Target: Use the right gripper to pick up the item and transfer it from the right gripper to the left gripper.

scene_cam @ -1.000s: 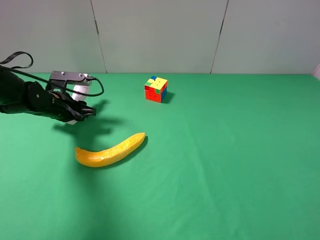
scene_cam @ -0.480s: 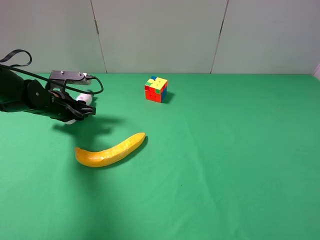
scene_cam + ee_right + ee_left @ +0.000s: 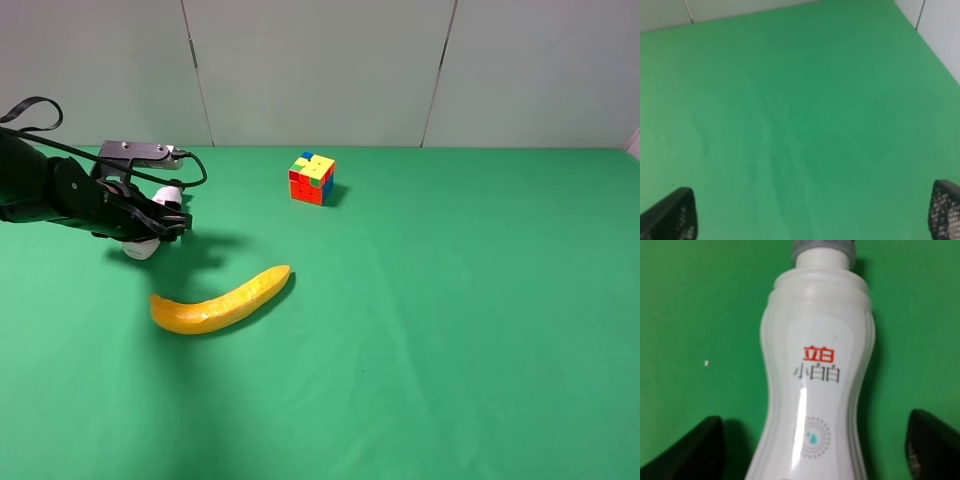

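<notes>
White plastic bottle (image 3: 815, 390), light, glossy, likely slippery; best gripped at waist. Between parted left gripper (image 3: 815, 450) fingers, untouched.

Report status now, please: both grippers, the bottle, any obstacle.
Left gripper open around small white plastic bottle, fingers clear of it. Right gripper open, empty. Yellow banana nearby, not blocking.

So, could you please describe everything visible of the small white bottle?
The small white bottle is glossy plastic with a waisted body, a dark cap, red and grey Chinese characters and a teal droplet emblem. It sits between the left gripper's parted fingers, gaps showing on both sides, on the green table beyond the banana.
</notes>
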`<state>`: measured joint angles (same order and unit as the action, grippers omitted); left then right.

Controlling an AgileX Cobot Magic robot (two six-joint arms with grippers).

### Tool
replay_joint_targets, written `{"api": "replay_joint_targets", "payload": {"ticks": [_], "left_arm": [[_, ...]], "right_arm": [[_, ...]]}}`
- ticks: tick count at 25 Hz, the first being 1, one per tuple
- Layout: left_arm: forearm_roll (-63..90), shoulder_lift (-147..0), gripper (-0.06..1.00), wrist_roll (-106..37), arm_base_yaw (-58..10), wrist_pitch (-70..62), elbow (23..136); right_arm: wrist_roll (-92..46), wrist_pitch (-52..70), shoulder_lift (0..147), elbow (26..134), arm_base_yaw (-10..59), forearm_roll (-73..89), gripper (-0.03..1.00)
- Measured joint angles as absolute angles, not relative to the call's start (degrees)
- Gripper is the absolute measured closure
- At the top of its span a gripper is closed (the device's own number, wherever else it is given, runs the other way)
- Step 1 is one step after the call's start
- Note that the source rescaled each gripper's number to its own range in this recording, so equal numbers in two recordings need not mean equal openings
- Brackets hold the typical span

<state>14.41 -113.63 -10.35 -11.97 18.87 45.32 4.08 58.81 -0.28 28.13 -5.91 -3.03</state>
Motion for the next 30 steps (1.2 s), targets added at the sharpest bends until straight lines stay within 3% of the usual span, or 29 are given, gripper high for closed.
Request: {"api": "replay_joint_targets", "payload": {"ticks": [4, 8, 18, 30], "left_arm": [[14.62, -112.31, 0.26, -10.35, -11.97, 16.92, 45.27], [14.64, -109.23, 0.24, -10.46, -11.91, 15.59, 45.22], [14.64, -95.67, 0.23, -11.48, -11.91, 8.34, 45.11], [12.81, -69.34, 0.23, -12.2, -11.91, -4.26, 38.39]], "right_arm": [[4.03, 58.81, -0.28, 28.13, -5.91, -3.03, -0.03], [4.03, 58.81, -0.28, 28.13, -5.91, -3.03, -0.03], [4.03, 58.81, -0.28, 28.13, -5.91, -3.03, -0.03], [3.92, 58.81, -0.28, 28.13, -5.91, -3.03, -0.03]]}}
